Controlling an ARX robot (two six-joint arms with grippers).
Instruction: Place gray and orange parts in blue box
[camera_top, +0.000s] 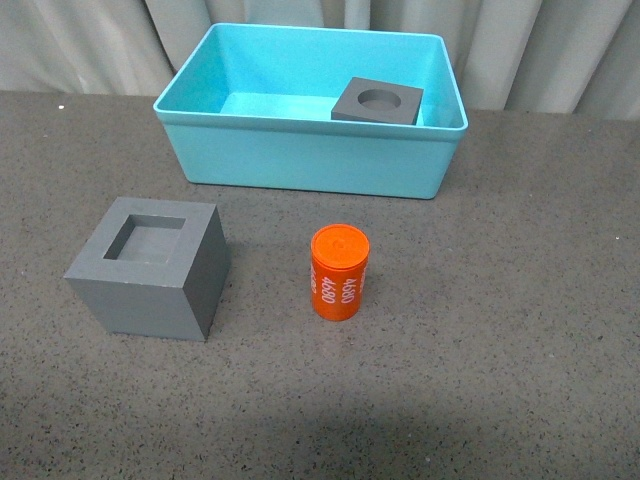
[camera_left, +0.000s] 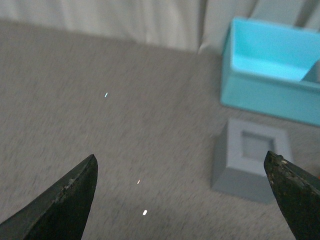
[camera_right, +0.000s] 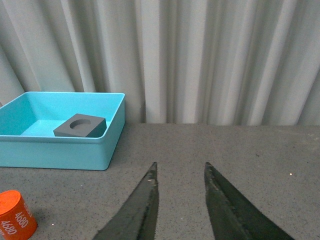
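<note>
The blue box (camera_top: 300, 160) stands at the back of the dark table. The gray cube with a round recess (camera_top: 378, 101) lies inside it at the right; it also shows in the right wrist view (camera_right: 80, 126). The gray cube with a square recess (camera_top: 150, 266) sits on the table at the front left. The orange cylinder (camera_top: 340, 272) with white numerals stands upright to its right. Neither arm shows in the front view. My left gripper (camera_left: 181, 159) is open and empty, with the square-recess cube (camera_left: 252, 160) ahead of it. My right gripper (camera_right: 180, 166) is open and empty above bare table.
A pale pleated curtain (camera_right: 200, 60) hangs behind the table. The blue box (camera_right: 60, 147) and the orange cylinder (camera_right: 15, 217) show at the edge of the right wrist view. The blue box (camera_left: 270, 95) also shows in the left wrist view, beyond the cube.
</note>
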